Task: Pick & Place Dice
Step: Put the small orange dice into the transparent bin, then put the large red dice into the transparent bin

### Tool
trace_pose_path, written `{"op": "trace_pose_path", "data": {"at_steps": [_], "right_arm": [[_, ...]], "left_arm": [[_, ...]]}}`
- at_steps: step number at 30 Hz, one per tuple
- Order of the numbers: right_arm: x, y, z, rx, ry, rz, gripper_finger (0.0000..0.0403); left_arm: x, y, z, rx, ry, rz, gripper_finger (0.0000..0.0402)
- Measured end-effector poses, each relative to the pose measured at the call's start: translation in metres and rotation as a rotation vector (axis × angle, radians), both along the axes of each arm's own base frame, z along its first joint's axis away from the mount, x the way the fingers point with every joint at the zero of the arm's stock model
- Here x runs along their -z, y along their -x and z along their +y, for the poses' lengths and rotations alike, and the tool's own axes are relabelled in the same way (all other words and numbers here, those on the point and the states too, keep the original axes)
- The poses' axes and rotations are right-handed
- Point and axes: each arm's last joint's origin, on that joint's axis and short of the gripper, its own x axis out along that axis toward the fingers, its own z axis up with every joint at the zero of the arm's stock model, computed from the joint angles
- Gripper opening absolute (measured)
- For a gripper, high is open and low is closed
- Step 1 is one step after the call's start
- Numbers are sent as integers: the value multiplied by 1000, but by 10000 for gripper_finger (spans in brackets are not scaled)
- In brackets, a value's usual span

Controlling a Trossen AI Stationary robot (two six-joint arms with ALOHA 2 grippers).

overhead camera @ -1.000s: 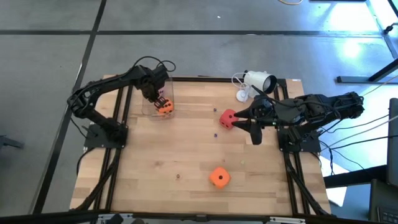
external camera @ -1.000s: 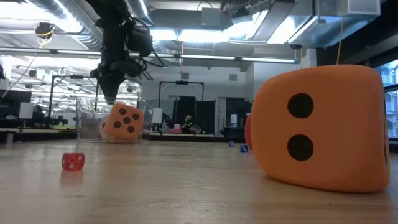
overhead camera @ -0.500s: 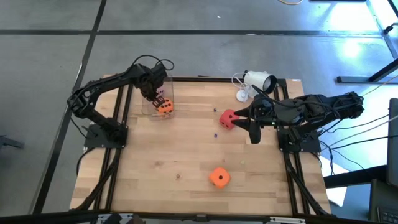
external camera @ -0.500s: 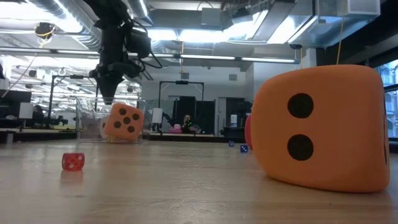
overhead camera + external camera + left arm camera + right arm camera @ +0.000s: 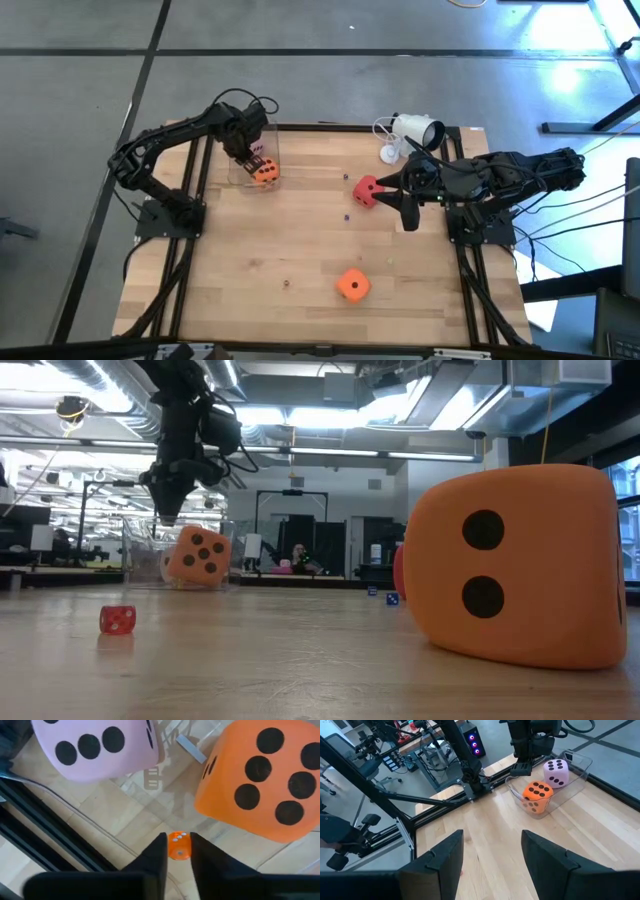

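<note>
High view, left arm: the left gripper (image 5: 252,160) hangs over a clear bin (image 5: 243,176) at the table's far left corner, placed there as the drop point. An orange die (image 5: 265,172) lies in the bin.
High view, right arm: the right gripper (image 5: 392,190) is held high, appearing just beside the red die (image 5: 366,190) from above; nothing is between its fingers.
High view, remainder: a second orange die (image 5: 352,285) sits alone near the front edge, well apart from both arms.
Low view: the left gripper hangs above the bin's orange die, not touching it. A tiny red die (image 5: 117,619) rests on the table (image 5: 300,670).
Left wrist view: the fingers stand slightly apart with a tiny orange die (image 5: 178,845) showing in the gap; whether they grip it or have let go cannot be told. A pale pink die (image 5: 95,745) and the orange die lie beyond, in the bin.
Right wrist view: the fingers stand wide apart and empty, facing the bin.
Judgement: two dice binned, several outstanding.
</note>
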Motion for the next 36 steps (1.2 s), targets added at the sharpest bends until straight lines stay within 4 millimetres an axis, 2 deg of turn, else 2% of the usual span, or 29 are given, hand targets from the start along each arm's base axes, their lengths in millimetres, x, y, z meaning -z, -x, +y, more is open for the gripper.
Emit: {"op": "trace_pose_path", "data": {"at_steps": [5,11,17,29,32,36], "right_arm": [[0,0,0,-15,-7,2,200],[0,0,1,-17,-8,2,200],[0,0,1,-33,-14,5,200],[0,0,1,-42,-17,7,201],[0,0,1,-43,-18,7,201],[0,0,2,-60,-22,10,201]], "left_arm": [[0,-2,-2,-2,44,-44,129],[0,-1,-3,3,79,-58,174],[4,1,-8,22,174,-33,184],[3,-1,-10,72,157,-19,229],[3,0,-8,-6,113,20,232],[4,-1,-10,14,161,-17,232]]}}
